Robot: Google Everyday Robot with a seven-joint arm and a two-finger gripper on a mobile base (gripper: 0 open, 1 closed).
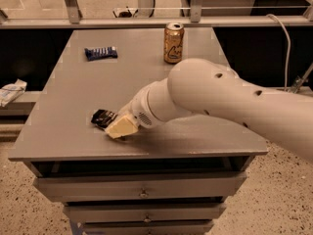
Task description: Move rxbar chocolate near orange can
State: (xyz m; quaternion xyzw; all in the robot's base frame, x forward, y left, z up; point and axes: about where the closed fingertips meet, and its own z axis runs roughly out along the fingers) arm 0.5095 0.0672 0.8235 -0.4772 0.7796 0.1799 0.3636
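The rxbar chocolate (101, 117), a small black shiny wrapper, lies flat on the grey table (73, 97) near its front left. My gripper (121, 127) is at the end of the big white arm, low over the table. It sits right at the bar's right end and hides part of it. The orange can (173, 43) stands upright at the table's far side, well behind the gripper and to its right.
A dark blue bar wrapper (100, 53) lies at the far left of the table. The white arm (230, 102) covers the table's right part. Drawers (142, 187) are below the front edge. A white object (11, 91) lies on a ledge to the left.
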